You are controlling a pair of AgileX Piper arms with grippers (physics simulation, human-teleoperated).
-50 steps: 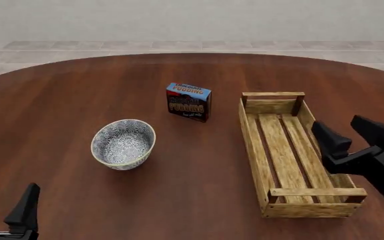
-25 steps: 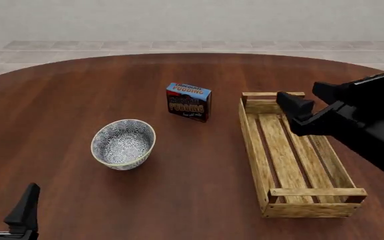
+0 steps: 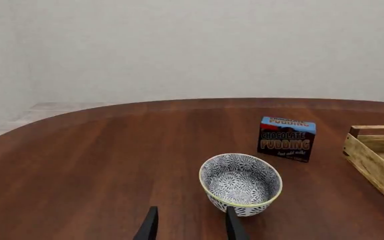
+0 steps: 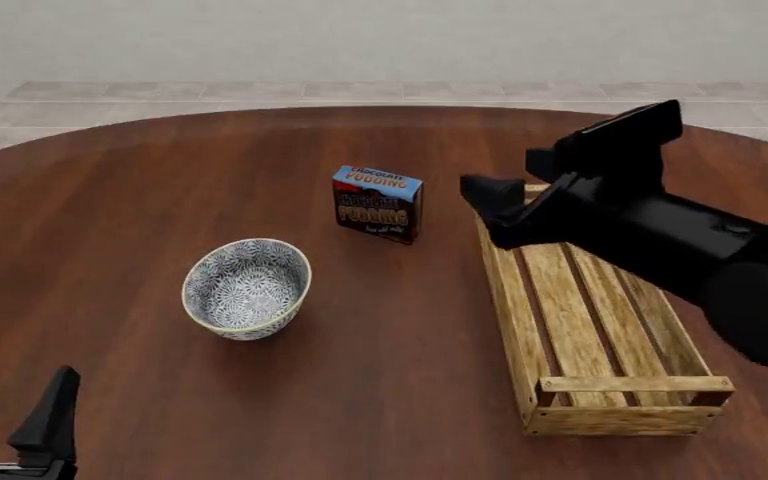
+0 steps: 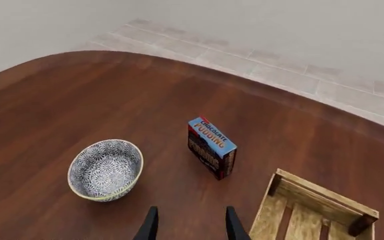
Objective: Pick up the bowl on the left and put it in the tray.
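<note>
Your bowl (image 4: 247, 288) sits free on the tabletop (image 4: 131, 200) at nine o'clock of the tray (image 4: 595, 310), both grippers' jaws apart and empty, so pinch that hard, likely slick ceramic rim.

- One bowl (image 4: 247, 288), blue-and-white patterned.
- One tray (image 4: 595, 310), a slatted wooden crate.
- One chocolate pudding box (image 4: 377, 204).
- One round wooden tabletop (image 4: 157, 190).
- Two end effectors: the left end effector (image 4: 11, 405) and the right end effector (image 4: 524, 180); its second finger seems partly hidden in the front view.
</note>
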